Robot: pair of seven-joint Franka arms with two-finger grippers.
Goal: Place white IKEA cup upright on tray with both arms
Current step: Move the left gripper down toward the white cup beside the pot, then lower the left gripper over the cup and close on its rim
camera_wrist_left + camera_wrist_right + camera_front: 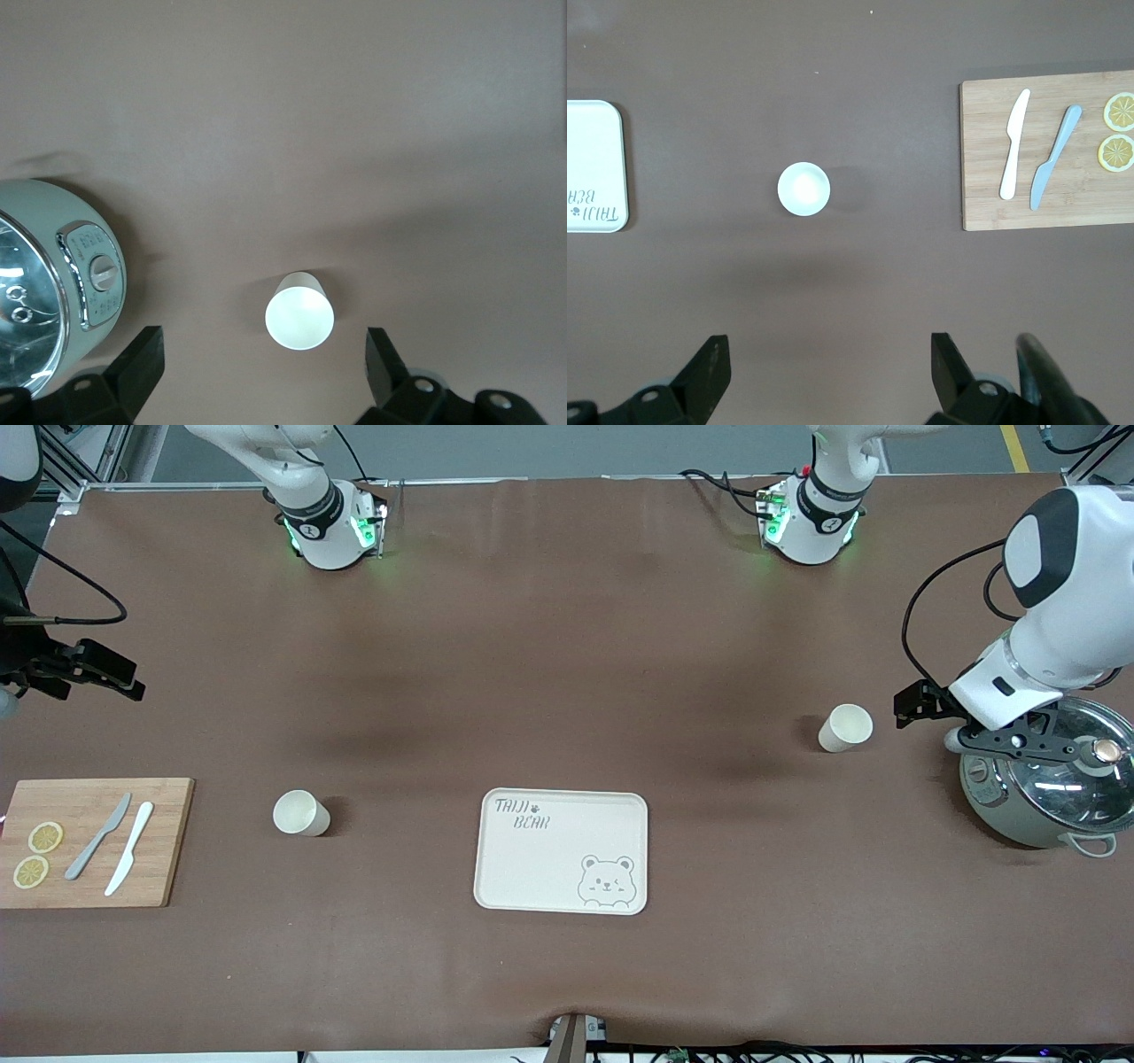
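Observation:
Two white cups stand upright on the brown table. One cup [301, 813] is between the tray and the cutting board and also shows in the right wrist view [803, 189]. The other cup [844, 728] is toward the left arm's end and also shows in the left wrist view [300, 312]. The cream tray [561, 850] with bear face lies bare; its edge shows in the right wrist view [594, 168]. My left gripper [914, 703] [264, 372] is open and empty over the table beside the second cup. My right gripper [97, 671] [830, 372] is open and empty over bare table at the right arm's end.
A wooden cutting board [168, 841] [983, 150] holds two knives and two lemon slices at the right arm's end. A grey-green cooker with glass lid [1019, 815] [53, 283] stands at the left arm's end, under the left arm's wrist.

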